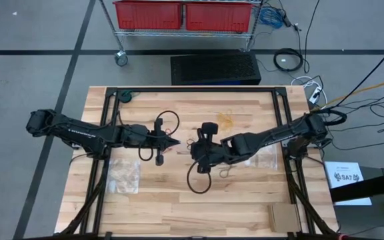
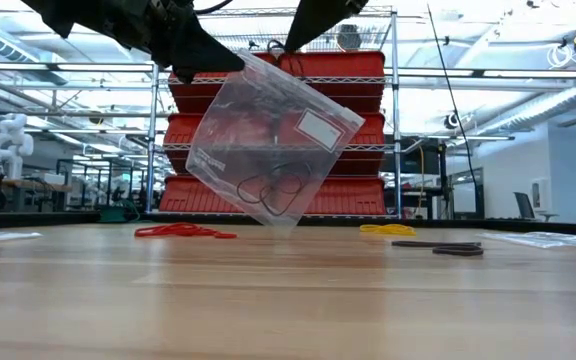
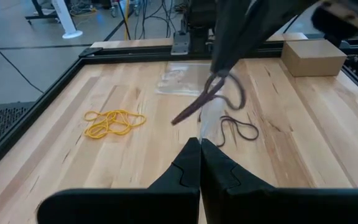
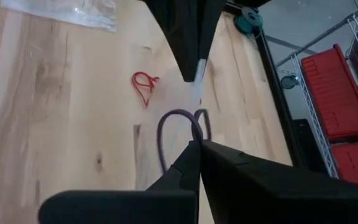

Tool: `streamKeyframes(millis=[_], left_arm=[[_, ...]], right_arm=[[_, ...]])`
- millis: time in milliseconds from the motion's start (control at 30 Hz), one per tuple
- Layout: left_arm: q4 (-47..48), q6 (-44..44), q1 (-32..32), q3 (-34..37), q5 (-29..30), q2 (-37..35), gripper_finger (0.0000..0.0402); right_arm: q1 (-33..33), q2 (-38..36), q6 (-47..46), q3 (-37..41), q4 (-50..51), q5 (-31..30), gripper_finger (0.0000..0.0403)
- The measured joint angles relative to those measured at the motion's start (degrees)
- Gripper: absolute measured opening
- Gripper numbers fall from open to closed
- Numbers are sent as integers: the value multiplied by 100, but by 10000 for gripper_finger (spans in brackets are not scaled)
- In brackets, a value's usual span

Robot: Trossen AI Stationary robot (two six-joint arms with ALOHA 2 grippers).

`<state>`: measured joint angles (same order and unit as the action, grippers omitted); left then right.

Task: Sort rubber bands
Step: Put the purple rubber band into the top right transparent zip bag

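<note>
A clear plastic bag [image 2: 268, 130] hangs tilted over the middle of the table, with black rubber bands [image 2: 268, 190] in its lower corner. My left gripper [image 2: 236, 62] is shut on its upper edge and my right gripper on a dark rubber band, a little apart in the high view [image 1: 175, 142] [image 1: 195, 148]. Loose bands lie on the wood: red ones [image 2: 183, 231], yellow ones [image 2: 388, 229] and black ones [image 2: 448, 247]. My left gripper pinches the bag's upper corner [image 2: 246, 60] between its two shut fingers, coming from the table's left and slanting slightly down. The bag hangs below it, tilted, its lowest corner [image 2: 273, 220] just over the table. My right gripper pinches a dark rubber band [image 2: 298, 55] a little away from that corner, slanting down from the table's right. Its fingers [image 3: 229, 43] come in steeply. The film hangs slack below, with the black bands showing through it [image 4: 179, 124].
Two more clear bags lie flat on the table, one near the left [image 1: 124, 175] and one under the right arm [image 1: 265, 157]. A cardboard box [image 1: 284, 215] sits at the near right corner. Red bins [image 1: 185, 15] stand on a rack beyond the far edge.
</note>
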<state>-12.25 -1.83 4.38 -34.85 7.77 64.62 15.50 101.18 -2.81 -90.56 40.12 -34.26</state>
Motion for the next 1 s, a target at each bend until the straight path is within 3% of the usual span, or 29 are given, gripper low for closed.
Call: streamKeyframes(millis=[200, 667, 1000], left_arm=[[-9, 0, 0, 0, 0, 0, 0], [-28, 2, 4, 0, 0, 2, 0], [25, 0, 15, 0, -45, 2, 0]], right_arm=[[80, -4, -574, 0, 24, 47, 0], [-420, 313, -1158, 21, 146, 1217, 0], [-584, 281, -1296, 26, 174, 1113, 0]])
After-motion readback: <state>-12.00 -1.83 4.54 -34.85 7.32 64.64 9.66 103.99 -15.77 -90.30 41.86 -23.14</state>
